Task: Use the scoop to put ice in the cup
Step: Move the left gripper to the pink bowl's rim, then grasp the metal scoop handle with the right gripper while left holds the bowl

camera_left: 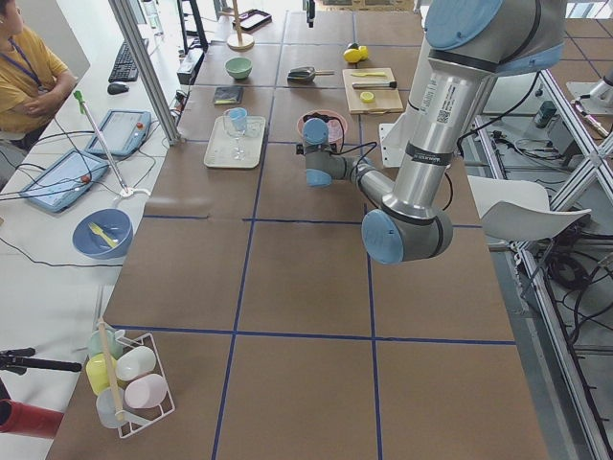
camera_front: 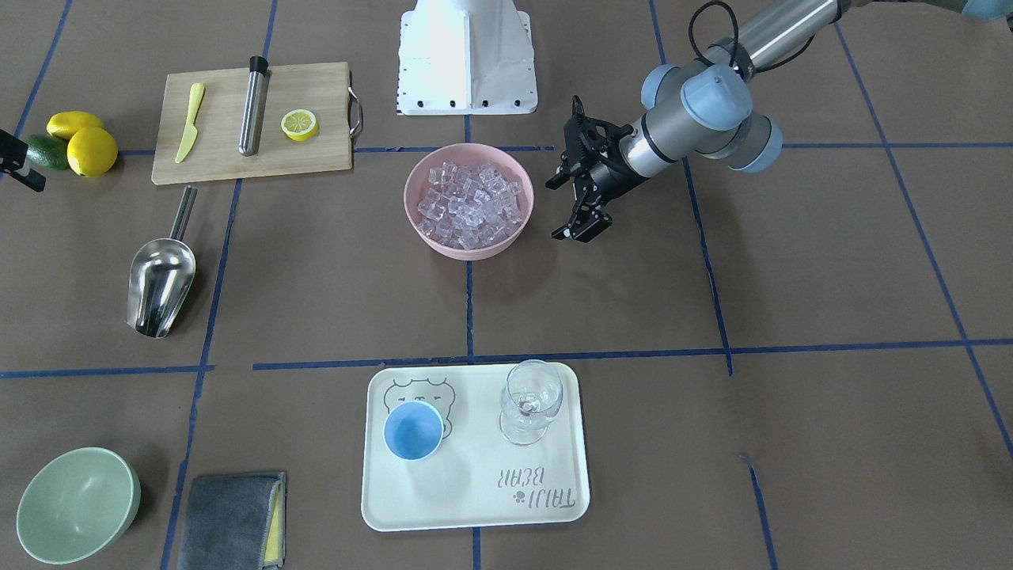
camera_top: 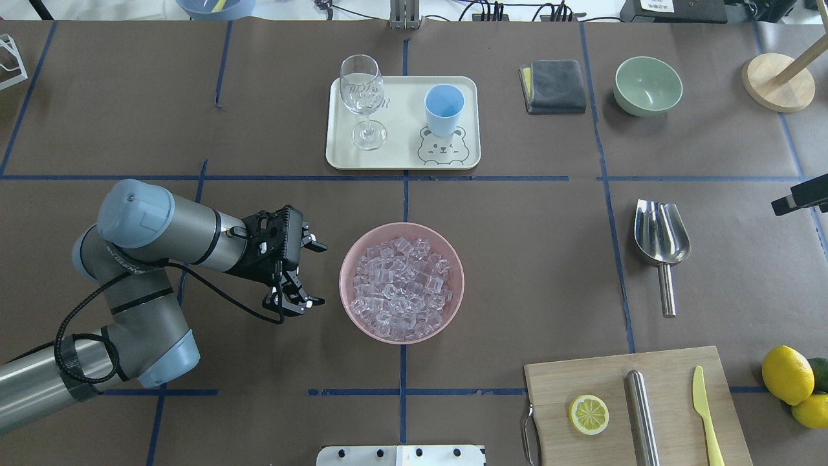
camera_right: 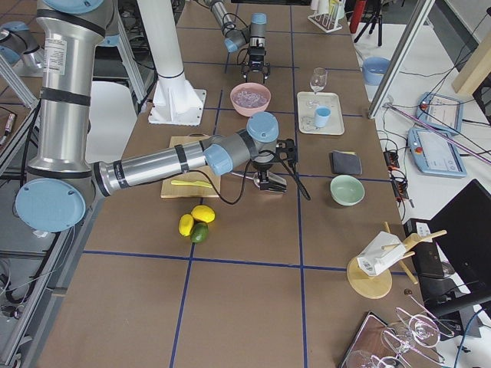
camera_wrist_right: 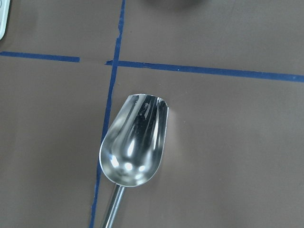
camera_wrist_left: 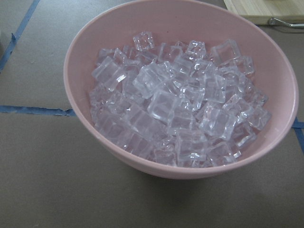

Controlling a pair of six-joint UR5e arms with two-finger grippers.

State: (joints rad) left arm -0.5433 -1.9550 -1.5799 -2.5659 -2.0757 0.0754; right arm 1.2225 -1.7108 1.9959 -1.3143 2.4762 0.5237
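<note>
The ice (camera_top: pixel 401 288) is a heap of clear cubes in a pink bowl (camera_top: pixel 349 259) at mid-table and fills the left wrist view (camera_wrist_left: pixel 175 109). My left gripper (camera_top: pixel 317 274) is open and empty, just left of the bowl, apart from it. The steel scoop (camera_top: pixel 661 236) lies flat on the table to the right, blade toward the far side. It also shows in the right wrist view (camera_wrist_right: pixel 135 142). My right gripper (camera_right: pixel 270 182) hovers over the scoop; it is open. The light-blue cup (camera_top: pixel 444 109) stands upright and empty on a tray (camera_top: pixel 401 155).
A clear stemmed glass (camera_top: pixel 361 84) stands on the tray beside the cup. A grey cloth (camera_top: pixel 553 86) and a pale green bowl (camera_top: pixel 647 84) sit far right. A cutting board (camera_top: pixel 673 382) holds a lemon half, a steel cylinder and a knife. Lemons (camera_top: pixel 786 374) lie beside it.
</note>
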